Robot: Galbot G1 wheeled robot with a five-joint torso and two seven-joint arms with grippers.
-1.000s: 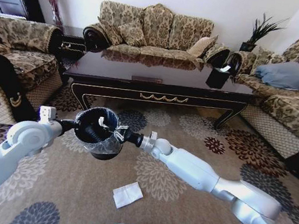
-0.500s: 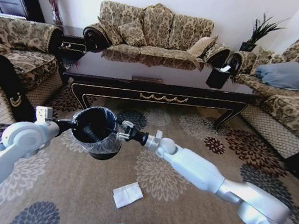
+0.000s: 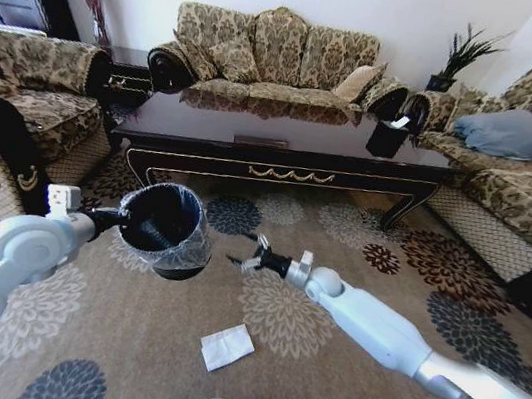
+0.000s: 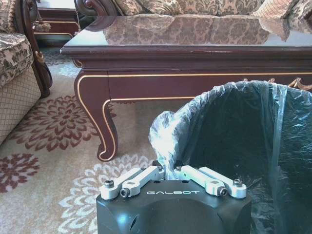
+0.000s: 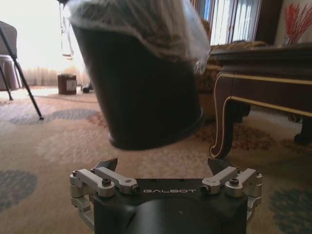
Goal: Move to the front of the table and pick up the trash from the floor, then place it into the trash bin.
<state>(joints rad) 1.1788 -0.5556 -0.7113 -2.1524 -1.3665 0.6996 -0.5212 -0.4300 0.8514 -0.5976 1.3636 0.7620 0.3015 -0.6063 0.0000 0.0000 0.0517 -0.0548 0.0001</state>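
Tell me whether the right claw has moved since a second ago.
Yes. The right claw has pulled out of the trash bin toward the robot's right, now open over the carpet, judged against the table, which stayed put.

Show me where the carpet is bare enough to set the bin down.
Bare carpet lies between the table and the right pincer, and left of the white paper square. It is crowded where the left pincer holds the trash bin.
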